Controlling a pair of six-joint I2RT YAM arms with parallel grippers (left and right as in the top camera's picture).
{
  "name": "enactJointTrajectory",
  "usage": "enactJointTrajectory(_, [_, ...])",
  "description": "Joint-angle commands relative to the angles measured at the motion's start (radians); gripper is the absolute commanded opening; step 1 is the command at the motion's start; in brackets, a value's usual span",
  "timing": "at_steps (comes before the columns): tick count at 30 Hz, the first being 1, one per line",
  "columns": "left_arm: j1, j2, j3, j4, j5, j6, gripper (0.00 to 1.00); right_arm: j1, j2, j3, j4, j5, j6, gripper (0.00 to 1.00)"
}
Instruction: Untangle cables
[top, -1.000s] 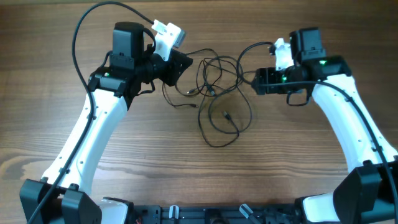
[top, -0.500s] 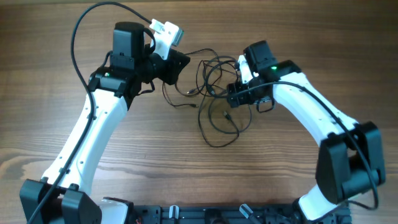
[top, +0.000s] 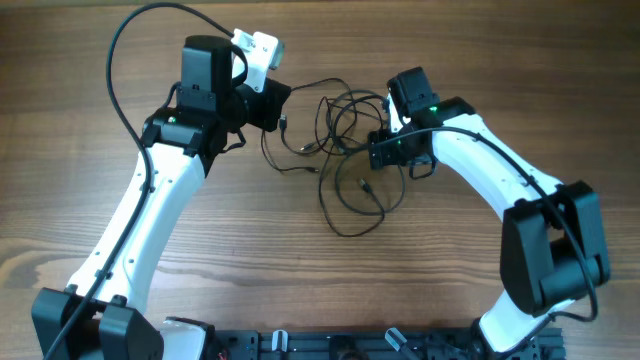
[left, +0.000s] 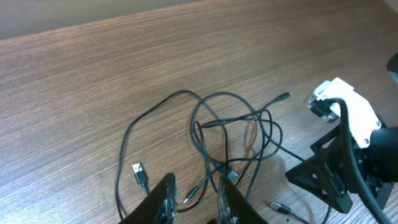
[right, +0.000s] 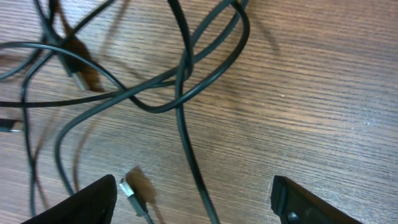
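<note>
The tangled cables (top: 338, 146) seem elongated front to back.

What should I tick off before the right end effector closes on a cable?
1. Right end effector open: ok.
2. Cable strand between its fingers: ok.
3. Only that strand in the gap: not ok, a USB plug lies there too.
4. Left end effector open: ok.
5. Fingers low enough to pinch the strand: cannot tell.
</note>
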Motion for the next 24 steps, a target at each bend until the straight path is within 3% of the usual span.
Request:
enactJointTrajectory(1, [0.008,0.005,0.012,-0.010,-0.021,-0.015,0.23,0.000,0.056,-0.008,-0.002,0.024,0.014,0.80])
enactJointTrajectory(3, [0.008,0.005,0.012,-0.012,-0.020,-0.015,0.24,0.001,0.064,-0.008,-0.005,0.024,0.015,0.75])
enactJointTrajectory(4, [0.008,0.005,0.012,-0.013,-0.021,-0.014,0.24,0.000,0.066,-0.008,-0.002,0.024,0.023,0.64])
enactJointTrajectory(5, [0.008,0.005,0.012,-0.014,-0.021,-0.015,0.24,0.000,0.066,-0.008,-0.002,0.024,0.038,0.50])
enactJointTrajectory(7, [0.008,0.005,0.012,-0.014,-0.021,-0.014,0.24,0.001,0.066,-0.008,-0.005,0.021,0.047,0.08])
enactJointTrajectory(8, [0.008,0.005,0.012,-0.014,-0.021,-0.015,0.24,0.000,0.066,-0.008,-0.005,0.015,0.065,0.04])
enactJointTrajectory(12, [0.008,0.005,0.012,-0.015,-0.020,-0.015,0.24,-0.009,0.007,0.105,-0.048,-0.001,0.038,0.05])
enactJointTrajectory(15, [0.007,0.005,0.012,-0.040,0.006,-0.016,0.24,-0.013,-0.085,0.331,-0.145,0.024,0.037,0.04])
enactJointTrajectory(18, [0.007,0.005,0.012,-0.092,0.113,0.008,0.25,-0.013,-0.111,0.581,-0.259,0.024,0.008,0.04])
enactJointTrajectory(24, [0.007,0.005,0.012,-0.111,0.381,0.145,0.29,-0.027,-0.113,0.741,-0.321,0.026,-0.014,0.04])
